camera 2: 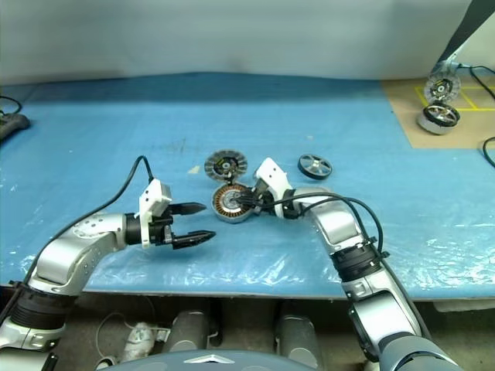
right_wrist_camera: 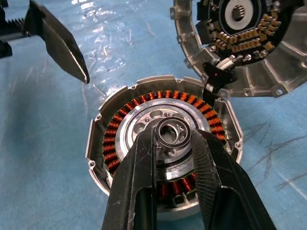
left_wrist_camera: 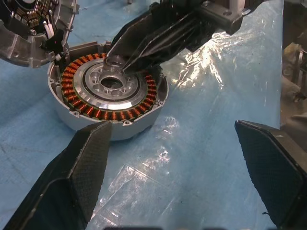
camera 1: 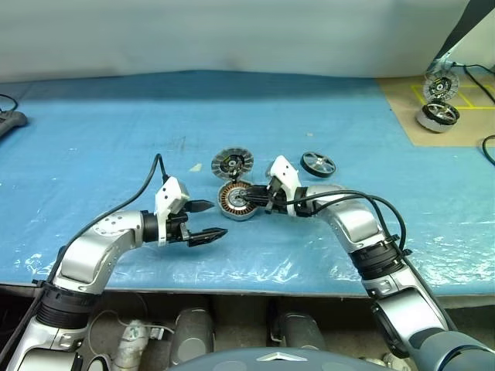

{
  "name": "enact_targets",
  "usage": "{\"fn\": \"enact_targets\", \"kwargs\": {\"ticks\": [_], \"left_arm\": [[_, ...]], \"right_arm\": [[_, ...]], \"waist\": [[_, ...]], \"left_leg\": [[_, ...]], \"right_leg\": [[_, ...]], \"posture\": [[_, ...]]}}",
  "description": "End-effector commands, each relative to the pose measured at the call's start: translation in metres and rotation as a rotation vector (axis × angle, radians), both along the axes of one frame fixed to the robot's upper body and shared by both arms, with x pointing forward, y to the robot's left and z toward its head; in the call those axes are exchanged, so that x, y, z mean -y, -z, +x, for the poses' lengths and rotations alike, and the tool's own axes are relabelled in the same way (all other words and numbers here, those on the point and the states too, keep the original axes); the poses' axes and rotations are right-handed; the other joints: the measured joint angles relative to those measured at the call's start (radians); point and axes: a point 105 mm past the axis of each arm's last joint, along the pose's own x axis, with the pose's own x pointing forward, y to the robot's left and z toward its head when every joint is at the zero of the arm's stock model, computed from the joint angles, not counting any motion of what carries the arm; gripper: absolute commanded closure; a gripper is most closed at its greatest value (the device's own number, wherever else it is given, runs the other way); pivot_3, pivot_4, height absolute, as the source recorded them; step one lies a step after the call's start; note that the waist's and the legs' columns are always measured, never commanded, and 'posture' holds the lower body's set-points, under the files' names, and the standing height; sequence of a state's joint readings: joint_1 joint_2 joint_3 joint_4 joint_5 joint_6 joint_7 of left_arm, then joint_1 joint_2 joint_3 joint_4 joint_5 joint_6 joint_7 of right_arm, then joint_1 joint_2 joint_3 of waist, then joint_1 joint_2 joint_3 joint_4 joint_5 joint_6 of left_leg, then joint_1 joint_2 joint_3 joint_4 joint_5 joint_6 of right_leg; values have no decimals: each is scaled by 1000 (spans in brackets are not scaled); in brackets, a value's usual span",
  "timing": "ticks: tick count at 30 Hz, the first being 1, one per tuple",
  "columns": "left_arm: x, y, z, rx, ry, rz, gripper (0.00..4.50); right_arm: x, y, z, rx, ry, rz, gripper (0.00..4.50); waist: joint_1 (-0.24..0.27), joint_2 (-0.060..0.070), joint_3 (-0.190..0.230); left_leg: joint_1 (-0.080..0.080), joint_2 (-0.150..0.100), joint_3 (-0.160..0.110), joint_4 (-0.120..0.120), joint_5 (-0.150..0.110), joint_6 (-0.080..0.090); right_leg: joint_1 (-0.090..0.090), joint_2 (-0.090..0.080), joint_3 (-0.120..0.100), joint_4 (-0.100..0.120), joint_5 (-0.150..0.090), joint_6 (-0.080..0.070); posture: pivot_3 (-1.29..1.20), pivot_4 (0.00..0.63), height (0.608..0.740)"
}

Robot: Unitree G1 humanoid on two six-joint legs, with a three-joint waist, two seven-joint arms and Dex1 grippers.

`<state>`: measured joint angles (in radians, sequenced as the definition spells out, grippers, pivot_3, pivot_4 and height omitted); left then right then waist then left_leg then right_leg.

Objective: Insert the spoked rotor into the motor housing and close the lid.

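The motor housing lies open on the blue sheet, its copper windings ringing a silver hub. Its lid lies flat just behind it, inner face up, joined at a hinge. The spoked rotor, a dark wheel with silver spokes, rests on the sheet to the right of the lid. My right gripper hovers over the housing's hub, shut on a small metal ring. My left gripper stands open a little left of the housing, with nothing between its fingers.
A twin motor unit stands on a brown board at the far right corner. A dark object lies at the table's left edge. The front table edge runs just below both arms.
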<state>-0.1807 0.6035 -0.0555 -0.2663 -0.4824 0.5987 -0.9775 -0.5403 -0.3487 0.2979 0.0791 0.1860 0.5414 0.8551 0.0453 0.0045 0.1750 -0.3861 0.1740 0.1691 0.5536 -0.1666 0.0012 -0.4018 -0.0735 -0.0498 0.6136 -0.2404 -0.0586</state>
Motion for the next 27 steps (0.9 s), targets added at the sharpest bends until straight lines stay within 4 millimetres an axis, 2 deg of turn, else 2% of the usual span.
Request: {"fn": "enact_targets", "kwargs": {"ticks": [1, 8, 13, 19, 27], "left_arm": [[-4, 4, -3, 16, -15, 2, 108], [-8, 17, 7, -3, -17, 4, 108], [-20, 27, 16, -11, -28, 14, 108], [-25, 32, 12, -10, -17, 12, 108], [-20, 24, 1, 0, -4, 10, 108]], "right_arm": [[-8, -11, -4, 50, -55, 11, 3848], [-14, -7, 1, 63, -61, -16, 3848], [-14, -5, 6, 81, -51, -37, 3848], [-12, 0, 1, 66, -66, -49, 3848], [-9, 8, 4, 58, -49, -76, 3848]], "waist": [[-2, 0, 0], [0, 0, 0], [-1, 0, 0], [0, 0, 0], [0, 0, 0]], "left_leg": [[0, 0, 0, 0, 0, 0], [1, 0, 0, 2, -1, 1], [1, 0, 0, 4, -1, 1], [1, 0, 0, 4, -1, 1], [1, 1, 0, 6, -2, 3]], "right_leg": [[0, 0, 0, 0, 0, 0], [1, 0, 0, 1, 0, 0], [1, 0, 0, 4, 0, 0], [1, 0, 0, 4, 0, 0], [1, 0, 0, 6, 0, 0]], "posture": [[0, 150, 740], [0, 150, 740], [0, 150, 740], [0, 150, 740], [0, 150, 740]]}}
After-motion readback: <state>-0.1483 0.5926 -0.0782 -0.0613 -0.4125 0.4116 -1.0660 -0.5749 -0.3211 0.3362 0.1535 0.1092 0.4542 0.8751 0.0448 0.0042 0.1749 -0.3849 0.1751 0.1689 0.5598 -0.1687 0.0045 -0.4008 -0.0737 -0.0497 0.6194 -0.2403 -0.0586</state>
